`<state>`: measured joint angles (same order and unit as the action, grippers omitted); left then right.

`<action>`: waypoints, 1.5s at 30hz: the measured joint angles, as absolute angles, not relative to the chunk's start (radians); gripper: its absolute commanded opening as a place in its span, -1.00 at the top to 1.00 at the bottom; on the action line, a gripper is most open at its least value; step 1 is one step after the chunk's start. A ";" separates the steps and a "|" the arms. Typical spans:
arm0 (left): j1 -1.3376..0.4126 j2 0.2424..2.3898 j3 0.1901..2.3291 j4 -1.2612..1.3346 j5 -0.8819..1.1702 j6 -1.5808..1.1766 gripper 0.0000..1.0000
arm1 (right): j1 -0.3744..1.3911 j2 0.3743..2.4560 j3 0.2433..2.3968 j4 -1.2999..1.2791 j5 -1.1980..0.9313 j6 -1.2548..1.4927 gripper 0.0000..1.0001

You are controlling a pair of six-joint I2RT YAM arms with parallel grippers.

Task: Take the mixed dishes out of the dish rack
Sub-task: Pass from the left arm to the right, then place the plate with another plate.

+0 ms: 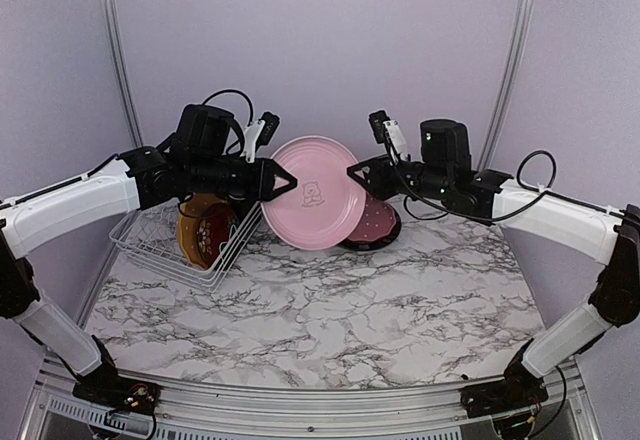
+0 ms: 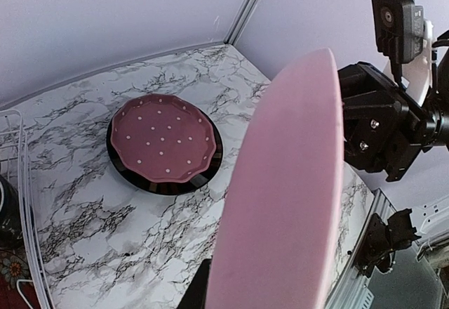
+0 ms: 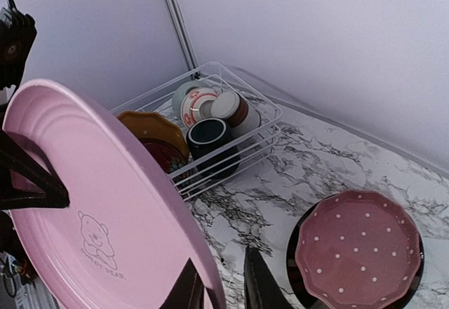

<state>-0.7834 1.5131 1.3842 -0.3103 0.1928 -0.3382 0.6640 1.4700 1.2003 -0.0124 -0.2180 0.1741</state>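
Pink and smooth, a big round bear plate [image 3: 105,204] is standing on its edge up in the air (a tiny bear is drawn on it). The left gripper [image 1: 283,182] is pinching its rim on one side. The right gripper [image 1: 357,173] is reaching around the other side with its fingers [image 3: 261,284] closing on the rim. Lower down, a wavy-edged dotted pink plate [image 2: 163,139] is lying on a shiny black plate [image 2: 161,186] on the marble table [image 1: 330,310]. At the left, the white wire dish rack [image 1: 150,250] is holding a scalloped orange plate [image 3: 151,128], a dark red flowery plate [image 1: 215,232], a dark teal mug [image 3: 208,133] and small pale cups [image 3: 226,104].
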 measured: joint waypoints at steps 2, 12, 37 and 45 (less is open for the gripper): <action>-0.784 1.517 1.384 -0.309 0.191 -0.342 0.83 | 0.665 1.470 1.200 -0.017 -0.215 0.174 1.00; -0.781 1.520 1.382 -0.283 0.172 -0.358 -0.41 | 0.670 1.470 1.201 -0.046 -0.195 0.160 1.00; -0.778 1.327 1.246 -0.258 -0.120 -0.307 -0.98 | 0.324 1.689 1.326 -0.230 -0.229 0.262 1.00; -0.776 1.279 1.221 -0.242 -0.144 -0.306 -0.98 | 0.270 1.849 1.394 -0.252 -0.299 0.285 1.00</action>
<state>-0.7765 1.2785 1.2209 -0.2417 -0.1436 -0.3058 0.2703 1.8488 1.3941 -0.2516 -0.2985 0.2848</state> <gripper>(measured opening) 0.989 0.018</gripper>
